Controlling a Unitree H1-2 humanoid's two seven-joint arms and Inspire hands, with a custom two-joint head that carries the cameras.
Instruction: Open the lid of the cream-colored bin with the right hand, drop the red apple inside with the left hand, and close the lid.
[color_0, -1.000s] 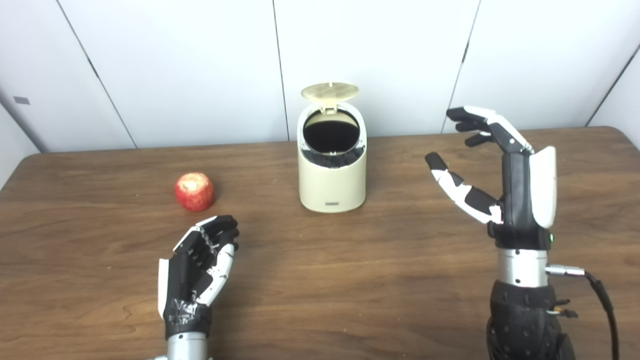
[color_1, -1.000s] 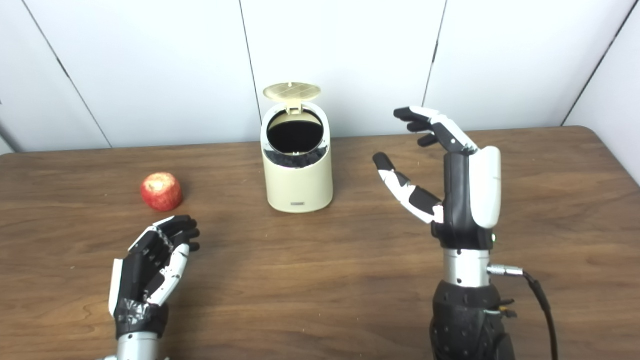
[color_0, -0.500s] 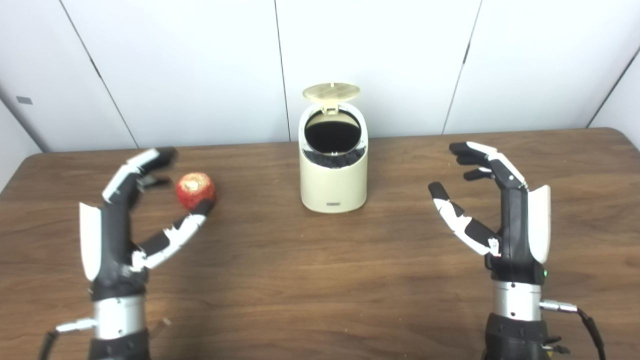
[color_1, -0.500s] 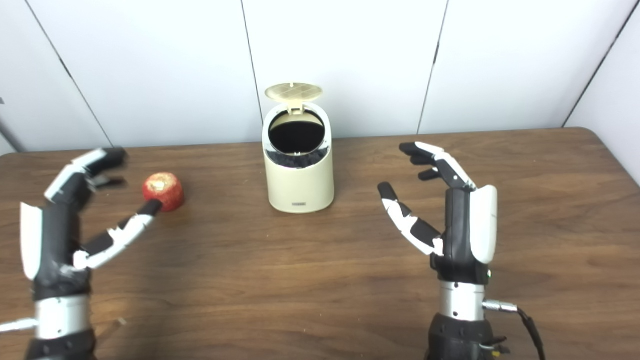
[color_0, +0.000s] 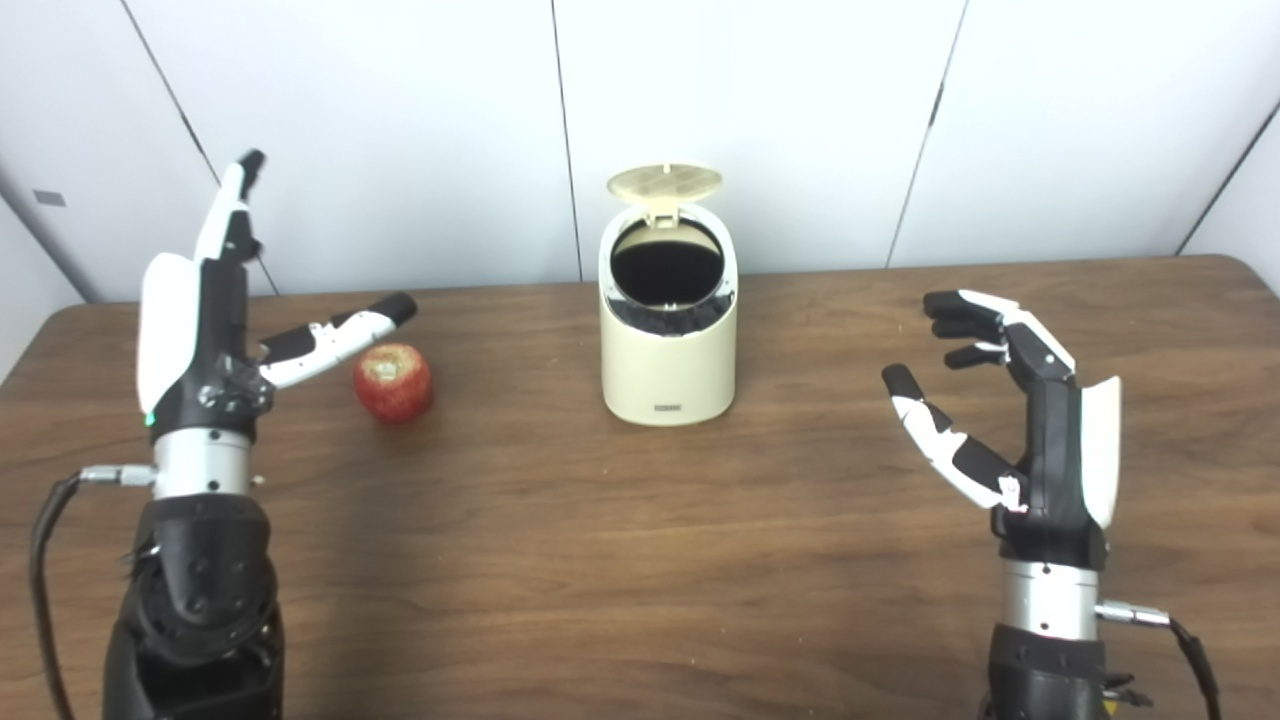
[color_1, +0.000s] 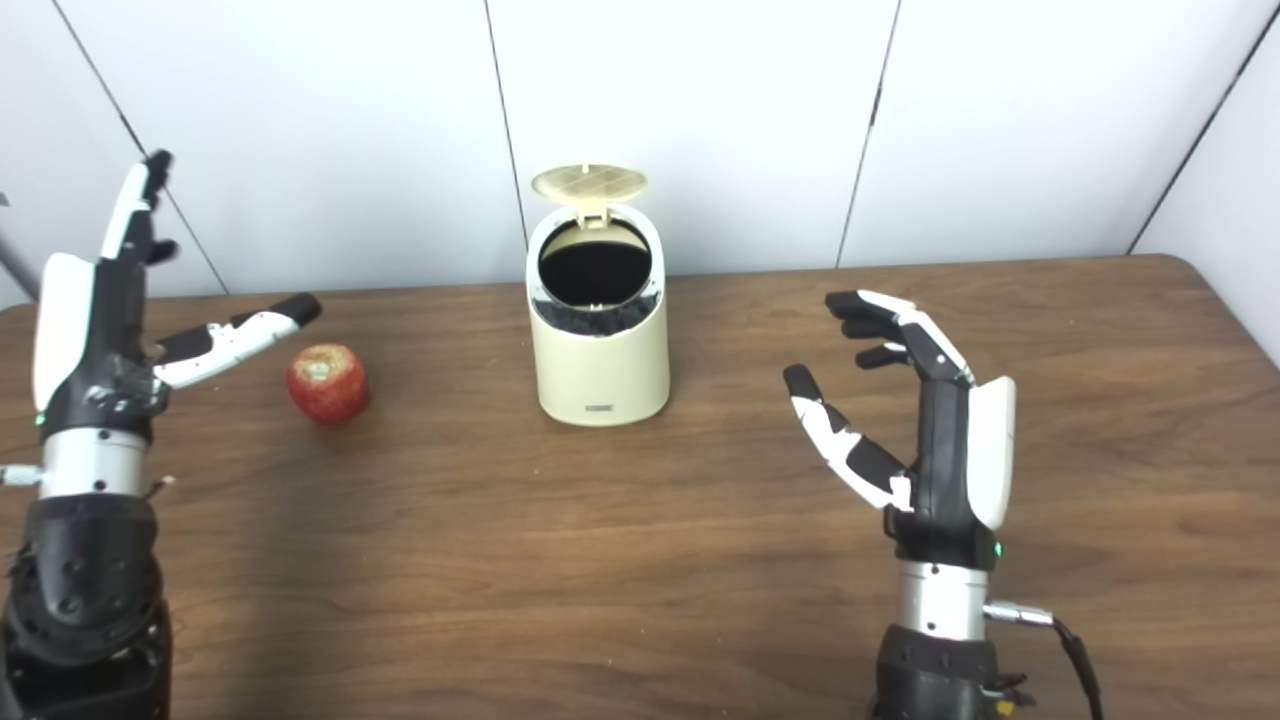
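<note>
- Now the apple, near the table's left edge, should be enclosed from above by the spread left hand.
- Right hand is held spread, empty; lid is left upright.

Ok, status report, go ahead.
Left hand open beside apple, not gripping. Right hand open, clear of bin. Lid up. Nothing blocking.

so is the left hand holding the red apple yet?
No: the left hand is open and raised, and the red apple sits on the brown wooden table beside it.
</note>
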